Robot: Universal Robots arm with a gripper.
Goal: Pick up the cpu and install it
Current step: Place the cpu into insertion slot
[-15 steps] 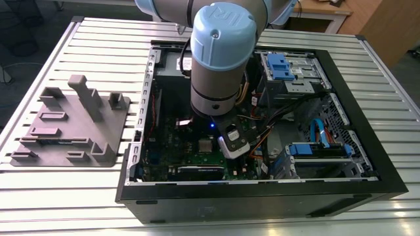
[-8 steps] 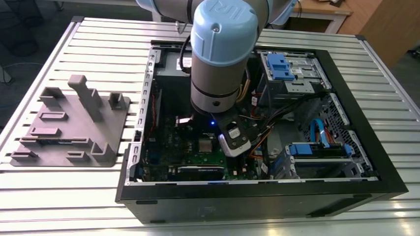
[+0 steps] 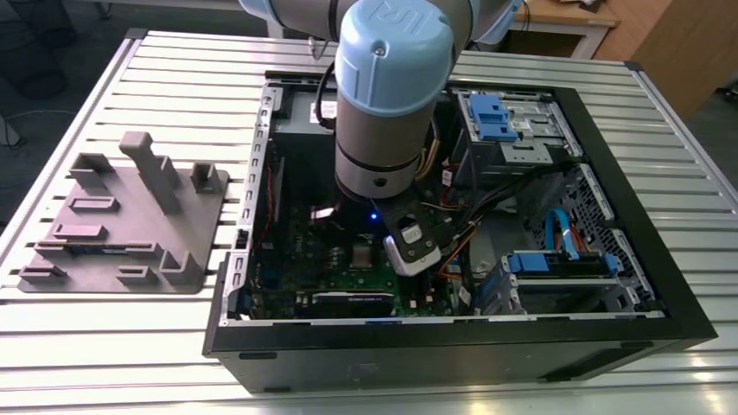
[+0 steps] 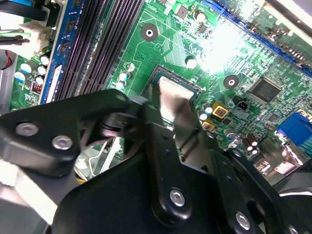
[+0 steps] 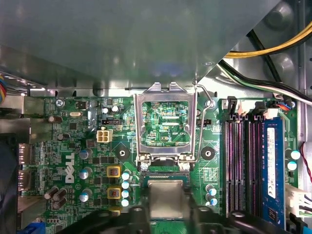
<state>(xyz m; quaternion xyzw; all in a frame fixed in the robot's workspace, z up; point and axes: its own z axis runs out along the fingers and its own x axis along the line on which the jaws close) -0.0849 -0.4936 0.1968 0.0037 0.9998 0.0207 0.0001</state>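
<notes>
gripping cpu [image 5: 165, 199] inside case [image 3: 461, 356], slatted table [image 3: 116, 346]

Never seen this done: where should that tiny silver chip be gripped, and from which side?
Grip the cpu by two opposite thin edges, coming straight down from above: it's flat and level, so only its rim offers hold. The tool pinches it that way.

One cpu [image 5: 165, 199], one motherboard [image 5: 78, 131] (one socket frame [image 5: 165, 90]).
</notes>
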